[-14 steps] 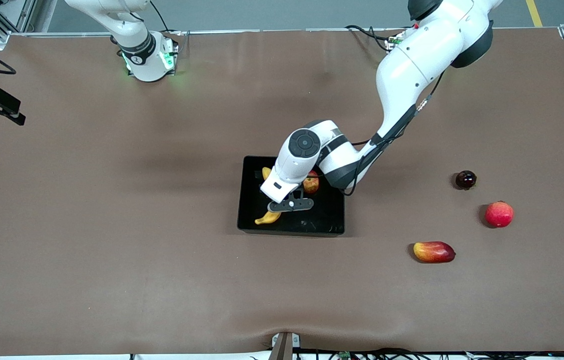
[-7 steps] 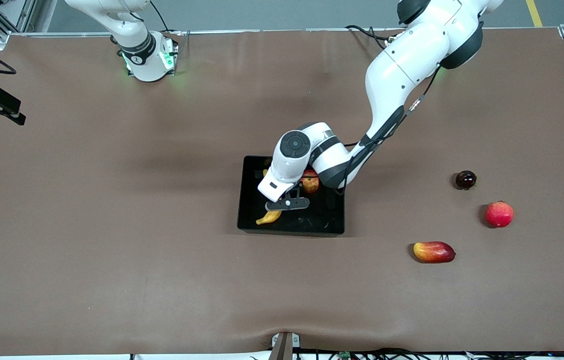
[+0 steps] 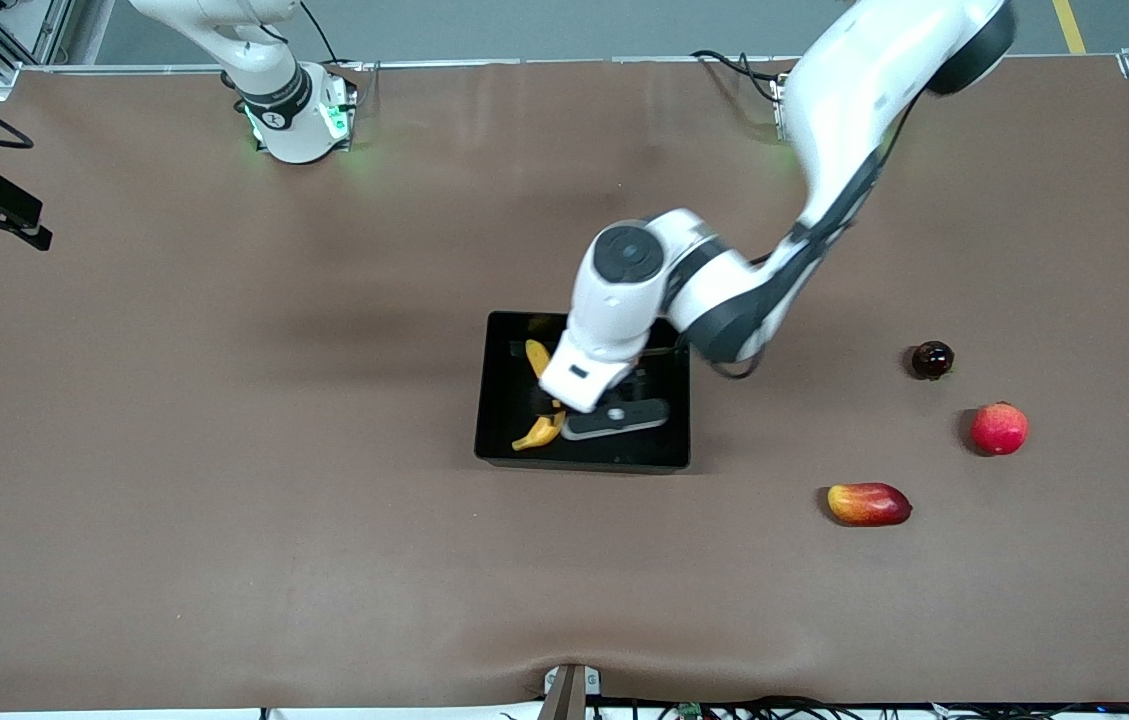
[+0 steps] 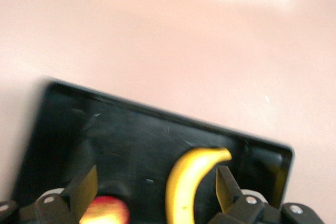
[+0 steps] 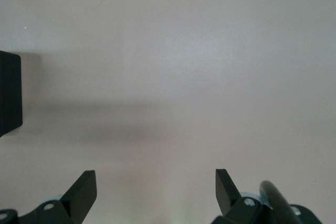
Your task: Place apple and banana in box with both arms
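The box (image 3: 496, 400) sits on the desk (image 3: 224, 450) about midway between the two arms' ends. In it lie the banana (image 3: 538, 432) — toward the right arm's end of the box — and the apple (image 4: 105, 211), beside the banana. The left gripper (image 3: 616, 418) hangs over the box, its fingers (image 4: 84, 191) spread apart with the banana and apple showing between them, touching neither. Toward the left arm's end of the desk, well apart from the box, lie three loose fruits — the dark berry (image 3: 932, 359) farthest from the front camera, the round fruit (image 3: 999, 428) nearer, the long fruit (image 3: 869, 504) nearest. The right gripper (image 5: 156, 192) waits over bare desk, fingers spread.
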`<action>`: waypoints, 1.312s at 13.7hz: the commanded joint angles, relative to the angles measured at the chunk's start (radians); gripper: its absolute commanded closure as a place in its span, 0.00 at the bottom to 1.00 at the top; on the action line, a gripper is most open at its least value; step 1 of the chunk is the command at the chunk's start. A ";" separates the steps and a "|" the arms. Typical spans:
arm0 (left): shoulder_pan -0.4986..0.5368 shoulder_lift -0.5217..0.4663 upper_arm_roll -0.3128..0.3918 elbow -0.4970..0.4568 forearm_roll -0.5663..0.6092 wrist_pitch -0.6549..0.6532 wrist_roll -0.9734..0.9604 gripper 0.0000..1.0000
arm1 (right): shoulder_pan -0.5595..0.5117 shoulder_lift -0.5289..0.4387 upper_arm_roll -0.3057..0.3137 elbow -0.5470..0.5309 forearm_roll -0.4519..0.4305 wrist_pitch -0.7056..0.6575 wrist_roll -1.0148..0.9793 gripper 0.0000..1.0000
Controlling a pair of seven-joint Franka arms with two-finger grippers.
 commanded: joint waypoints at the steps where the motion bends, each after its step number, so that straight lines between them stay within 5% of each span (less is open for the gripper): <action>1: 0.093 -0.180 0.001 -0.052 -0.039 -0.155 0.000 0.00 | -0.015 -0.001 0.016 0.009 -0.003 -0.011 0.015 0.00; 11: 0.476 -0.492 0.011 -0.069 -0.249 -0.499 0.556 0.00 | -0.013 -0.001 0.018 0.012 -0.003 -0.004 0.015 0.00; 15: 0.398 -0.648 0.274 -0.204 -0.397 -0.499 0.921 0.00 | -0.013 0.004 0.018 0.012 -0.002 -0.001 0.015 0.00; 18: 0.360 -0.745 0.346 -0.318 -0.424 -0.509 0.980 0.00 | -0.024 0.004 0.016 0.014 -0.002 0.001 0.015 0.00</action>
